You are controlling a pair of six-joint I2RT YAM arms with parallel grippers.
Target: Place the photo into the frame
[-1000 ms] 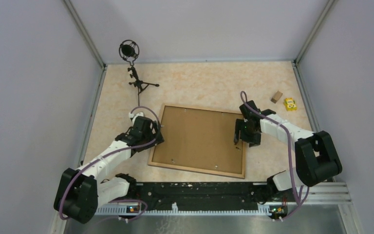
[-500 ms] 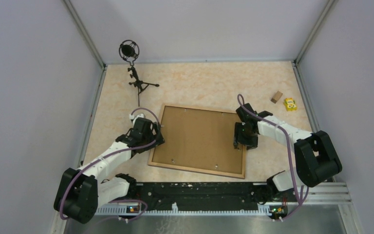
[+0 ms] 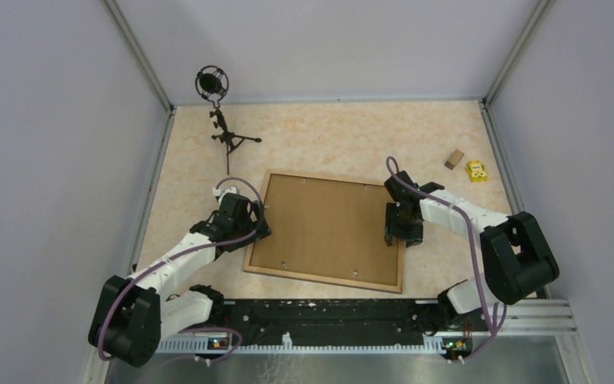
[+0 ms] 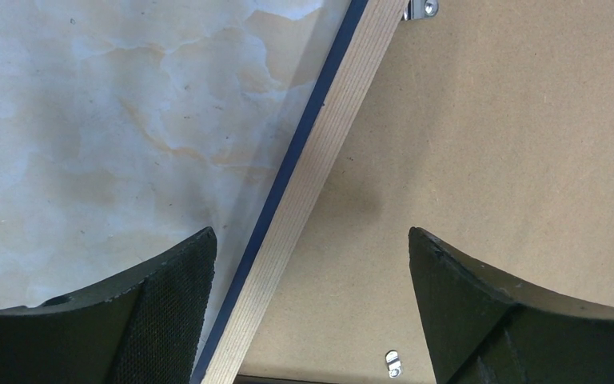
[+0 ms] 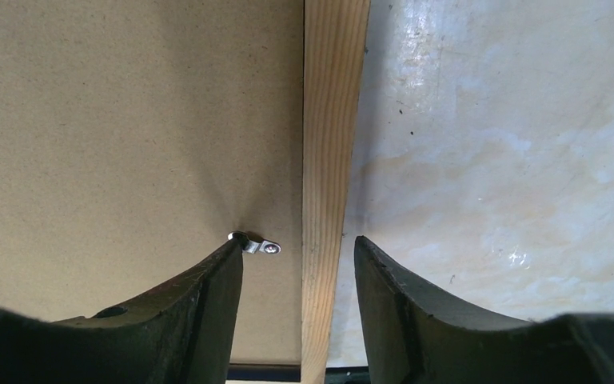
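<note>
The frame (image 3: 324,278) lies flat in the middle of the table (image 3: 328,136), light wood side up, a dark blue edge showing along its outer left side. Its long axis runs left to right, turned slightly so the right end sits nearer the arms. A brown backing board (image 3: 328,228) fills it, with small metal clips (image 5: 260,246) at the rails.

The left gripper (image 4: 310,232) hangs over the left rail with its fingers wide, one above the table and one above the board, touching neither. The right gripper (image 5: 297,240) straddles the right rail with its fingers narrower but apart. The inner one touches a clip and the outer one is just beside the rail's outer edge.

A microphone on a stand (image 3: 214,84) is at the far left. A wooden block (image 3: 454,158) and a small yellow thing (image 3: 476,170) lie at the far right, all well apart from the frame.
</note>
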